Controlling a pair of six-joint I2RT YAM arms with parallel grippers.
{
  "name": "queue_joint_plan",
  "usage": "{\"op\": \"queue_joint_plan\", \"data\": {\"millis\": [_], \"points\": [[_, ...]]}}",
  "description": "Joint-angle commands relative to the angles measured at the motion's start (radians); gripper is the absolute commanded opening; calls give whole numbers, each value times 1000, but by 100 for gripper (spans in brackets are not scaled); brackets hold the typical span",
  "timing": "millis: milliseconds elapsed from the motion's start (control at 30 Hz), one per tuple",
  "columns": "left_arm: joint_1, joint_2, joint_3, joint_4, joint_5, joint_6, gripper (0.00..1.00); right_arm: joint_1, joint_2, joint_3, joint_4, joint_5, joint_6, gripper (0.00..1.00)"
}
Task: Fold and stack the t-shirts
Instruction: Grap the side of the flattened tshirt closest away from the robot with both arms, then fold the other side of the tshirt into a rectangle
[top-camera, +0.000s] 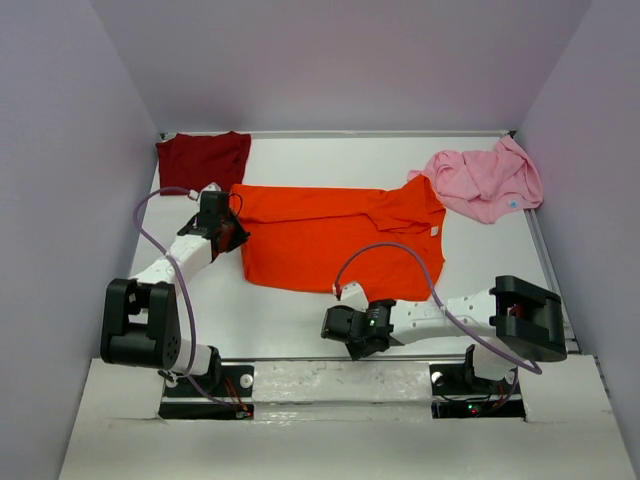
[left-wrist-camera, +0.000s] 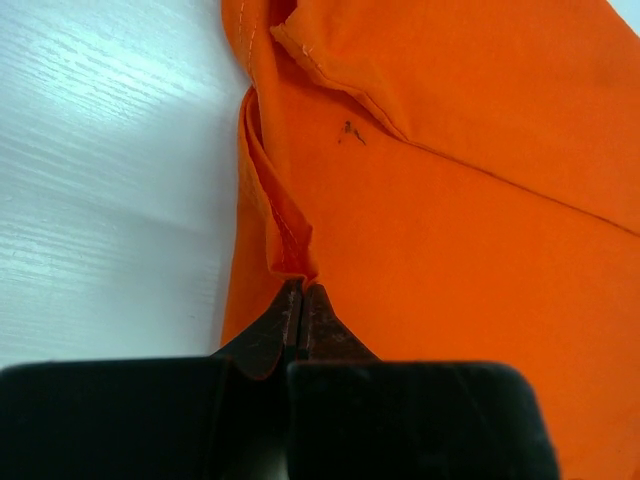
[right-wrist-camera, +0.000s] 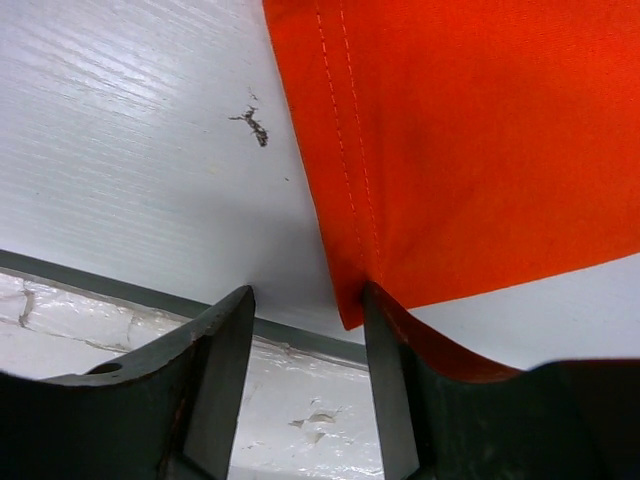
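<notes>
Table (top-camera: 290, 325): white, flat, carrying three garments. Orange t-shirt (top-camera: 330, 235), spread out, one side edge at the left pincer (top-camera: 228, 232), the cloth reaching away to that pincer's right, a near hem corner against the right pincer (top-camera: 335, 325). Maroon t-shirt (top-camera: 203, 158), flat, beyond the left pincer; pink t-shirt (top-camera: 485, 180), bunched, well beyond the right pincer and to its right.

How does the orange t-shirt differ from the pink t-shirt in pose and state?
The orange t-shirt lies spread nearly flat mid-table; the pink t-shirt is bunched in a heap at the far right corner. The left fingers pinch the orange one's edge; nothing touches the pink one. Both are plain-coloured and rest on the white table.
</notes>
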Motion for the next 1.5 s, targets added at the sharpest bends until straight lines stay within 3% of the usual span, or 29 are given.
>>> {"op": "queue_joint_plan", "data": {"millis": [0, 167, 333, 367, 433, 933, 1200, 1367, 1467], "points": [[0, -50, 14, -14, 11, 6, 0, 11, 28, -41, 69, 4, 9, 47], [1, -58, 13, -15, 7, 6, 0, 11, 0, -69, 80, -7, 21, 23], [0, -62, 14, -17, 7, 4, 0, 11, -11, -70, 66, -9, 29, 21], [0, -62, 16, -15, 7, 6, 0, 11, -14, -73, 65, -10, 29, 17], [0, -63, 17, -17, 7, 6, 0, 11, -28, -79, 63, -12, 31, 0], [-2, -70, -2, 0, 33, -11, 0, 11, -173, -8, -58, 22, 15, 0], [-20, -314, -179, -61, 7, -54, 0, 20, -349, 43, -211, 97, 89, 0], [-72, -507, -194, -155, -63, -86, 0, 20, -472, 85, -367, 212, 170, 0], [-72, -546, -153, -198, -83, -108, 0, 20, -498, 118, -460, 310, 256, 0]]}}
